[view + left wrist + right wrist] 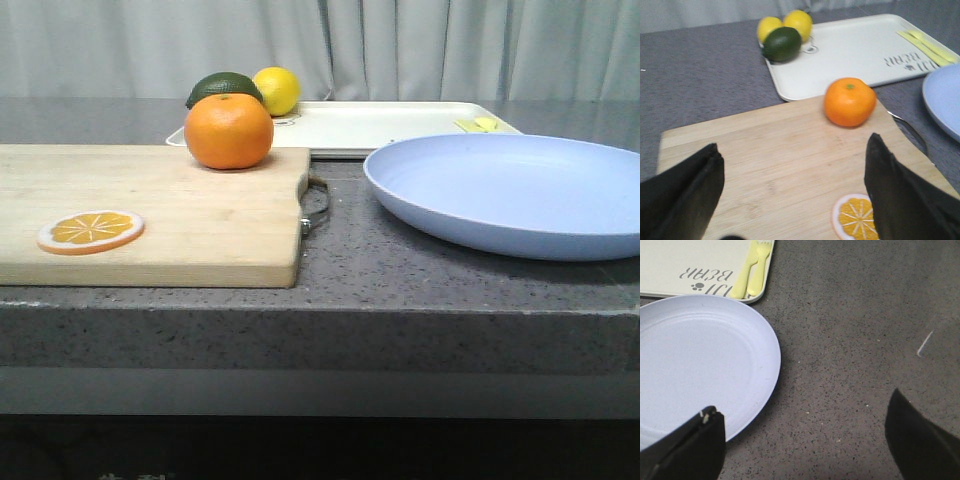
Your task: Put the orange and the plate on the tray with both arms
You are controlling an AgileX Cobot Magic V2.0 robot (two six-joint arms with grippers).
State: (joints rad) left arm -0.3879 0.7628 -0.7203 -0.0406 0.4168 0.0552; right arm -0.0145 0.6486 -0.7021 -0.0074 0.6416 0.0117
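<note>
The orange (228, 131) sits on the far right part of a wooden cutting board; it also shows in the left wrist view (849, 101). The lavender-blue plate (510, 190) lies on the counter at the right, also in the right wrist view (695, 365). The cream-white tray (390, 127) lies behind both, also in the left wrist view (850, 52). My left gripper (794, 152) is open and empty above the board, short of the orange. My right gripper (805, 410) is open and empty over the counter beside the plate's rim. Neither gripper shows in the front view.
The wooden cutting board (150, 210) has a flat orange slice (91, 231) on it. A dark green avocado (782, 44) and two lemons (797, 23) sit at the tray's left corner. Yellow cutlery (752, 270) lies on the tray's right side. The counter's front edge (320, 300) is near.
</note>
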